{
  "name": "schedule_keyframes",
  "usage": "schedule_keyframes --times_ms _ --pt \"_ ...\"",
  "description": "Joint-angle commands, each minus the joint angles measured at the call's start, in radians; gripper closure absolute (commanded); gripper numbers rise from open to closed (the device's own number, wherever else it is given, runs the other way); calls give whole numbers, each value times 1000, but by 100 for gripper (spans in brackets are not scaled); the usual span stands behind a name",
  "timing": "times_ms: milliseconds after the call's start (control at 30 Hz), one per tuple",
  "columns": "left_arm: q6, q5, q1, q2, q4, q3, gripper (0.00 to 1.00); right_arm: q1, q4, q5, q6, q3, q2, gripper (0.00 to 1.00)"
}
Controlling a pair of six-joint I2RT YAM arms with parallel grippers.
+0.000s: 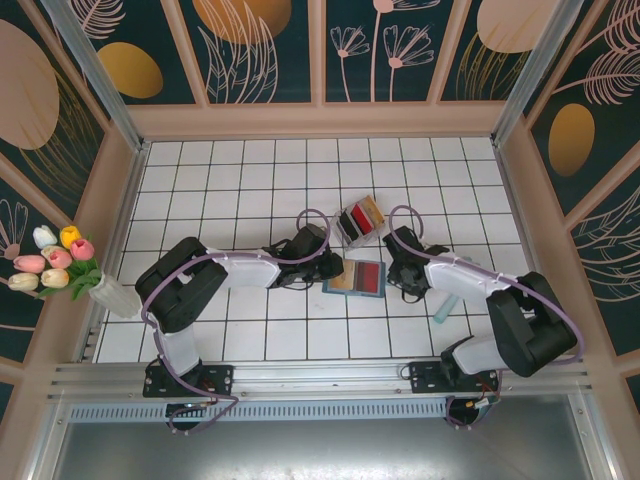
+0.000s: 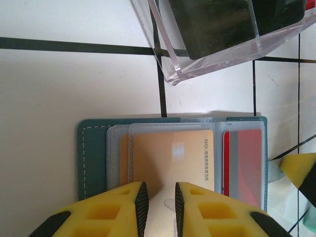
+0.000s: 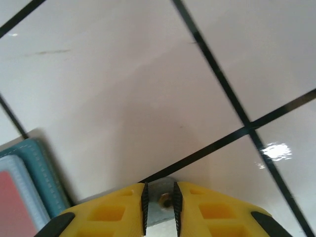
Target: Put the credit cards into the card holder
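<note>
The teal card holder [image 1: 336, 290] lies open on the white tiles between my two grippers. A tan credit card [image 2: 173, 158] sits in its left clear slot and a red card [image 2: 244, 163] in the right one. My left gripper [image 2: 158, 190] is at the holder's left end over the tan card, jaws a narrow gap apart with nothing clamped. My right gripper [image 3: 158, 192] is low at the holder's right side [image 3: 47, 173], its jaws slightly apart either side of the grey snap tab [image 3: 165, 200]. A black card [image 2: 212, 24] stands in the clear rack [image 2: 217, 61].
The clear rack [image 1: 360, 222] stands just behind the holder. A vase of tulips [image 1: 60, 265] is at the left wall. A pale teal object [image 1: 445, 305] lies beside the right arm. Raised walls close in the tiled floor on three sides.
</note>
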Motion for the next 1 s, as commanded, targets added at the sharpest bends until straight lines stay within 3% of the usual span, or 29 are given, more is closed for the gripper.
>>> schedule_keyframes --times_ms 0,267,533,800,967 --pt "-2 -33 -2 48 -114 -29 73 -13 -100 44 39 -46 -12 76" --pt "0 -37 -2 37 -113 -32 73 -63 -109 95 -7 -6 -75 74" --pt "27 -22 -2 -45 -86 10 67 -96 57 -95 -359 136 -160 67" --pt "10 -114 42 -170 -132 25 59 -40 125 -242 -602 309 -29 66" --pt "-25 -92 134 -205 -86 -26 56 56 61 -115 -673 469 164 66"
